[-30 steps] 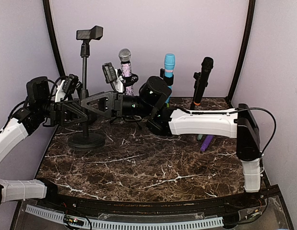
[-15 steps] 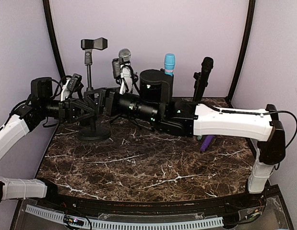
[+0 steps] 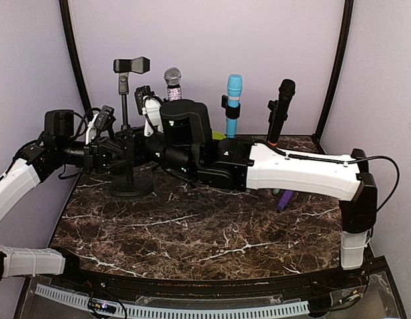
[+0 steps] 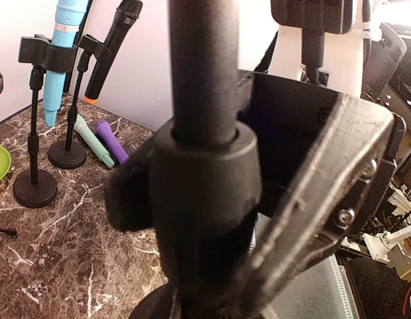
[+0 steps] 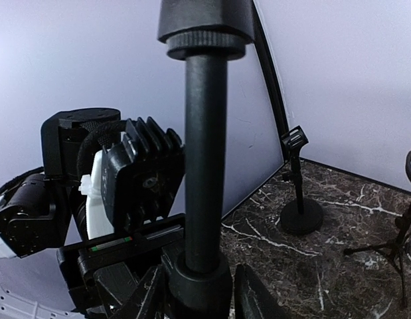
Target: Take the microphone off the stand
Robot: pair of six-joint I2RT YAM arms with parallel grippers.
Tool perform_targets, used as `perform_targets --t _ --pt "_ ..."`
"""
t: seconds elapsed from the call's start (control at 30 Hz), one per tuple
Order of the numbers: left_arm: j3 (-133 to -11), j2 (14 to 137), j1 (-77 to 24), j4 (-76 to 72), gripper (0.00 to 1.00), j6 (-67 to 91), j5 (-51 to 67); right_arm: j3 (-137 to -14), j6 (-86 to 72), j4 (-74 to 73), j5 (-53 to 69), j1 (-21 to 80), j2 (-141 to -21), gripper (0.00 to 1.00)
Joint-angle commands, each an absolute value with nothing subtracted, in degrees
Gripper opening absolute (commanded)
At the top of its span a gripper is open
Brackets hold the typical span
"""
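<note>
A black stand with an empty clip (image 3: 131,64) stands at the back left, on a round base (image 3: 132,187). My left gripper (image 3: 120,155) is shut on the stand's pole (image 4: 204,73) at its collar (image 4: 205,183). My right gripper (image 3: 140,149) reaches the same pole from the right. In the right wrist view its fingers (image 5: 147,298) stand on either side of the collar (image 5: 200,287), with a gap on the right side. A glittery microphone (image 3: 172,77), a blue microphone (image 3: 234,93) and a black microphone (image 3: 282,106) sit upright in stands along the back.
A purple microphone (image 3: 285,198) and a green one (image 4: 92,141) lie on the marble table (image 3: 212,232) at the right. The right arm (image 3: 298,171) spans the table's middle. Another small stand with an empty clip (image 5: 299,199) and a tripod (image 5: 391,249) show in the right wrist view.
The stand has shifted right and back in my left gripper. The right arm has turned its wrist and brought its fingers around the stand's pole.
</note>
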State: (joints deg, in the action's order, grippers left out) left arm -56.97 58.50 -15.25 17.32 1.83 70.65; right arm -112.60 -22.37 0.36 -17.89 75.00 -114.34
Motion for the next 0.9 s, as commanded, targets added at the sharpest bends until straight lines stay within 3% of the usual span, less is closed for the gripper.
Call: perform_targets --t 0.0,0.2,0.43,0.5,0.53,0.57,0.7,0.87 --pt "-59.6 57.2 -15.1 18.4 0.00 -1.7 71.8 -116.4 -21.9 0.5 -18.8 75.2 -115.6 0.26" --pt "-60.0 57.0 -15.1 19.2 0.00 -2.5 72.3 -113.6 -24.2 4.1 -12.7 74.3 -113.4 0.01" --pt "-60.5 57.0 -15.1 16.1 0.00 1.5 74.8 -100.3 -32.3 23.9 14.1 69.7 -107.0 0.00" --pt "-60.4 57.1 -15.1 15.5 0.00 2.4 75.9 -98.2 -32.3 30.6 15.6 68.6 -106.4 0.00" --pt "-60.3 57.0 -15.1 15.2 0.00 2.9 76.3 -97.8 -36.9 33.6 27.6 68.2 -106.5 0.00" --pt "-60.2 57.0 -15.0 14.6 0.00 3.6 76.9 -97.9 -38.1 38.1 30.2 67.7 -107.0 0.00" --pt "-59.6 56.9 -15.1 12.3 0.00 7.0 78.5 -99.8 -48.1 47.9 46.8 67.3 -109.3 0.09" --pt "-58.9 56.7 -15.1 8.7 0.00 10.9 80.0 -101.4 -50.6 50.8 51.2 67.3 -111.1 0.33"
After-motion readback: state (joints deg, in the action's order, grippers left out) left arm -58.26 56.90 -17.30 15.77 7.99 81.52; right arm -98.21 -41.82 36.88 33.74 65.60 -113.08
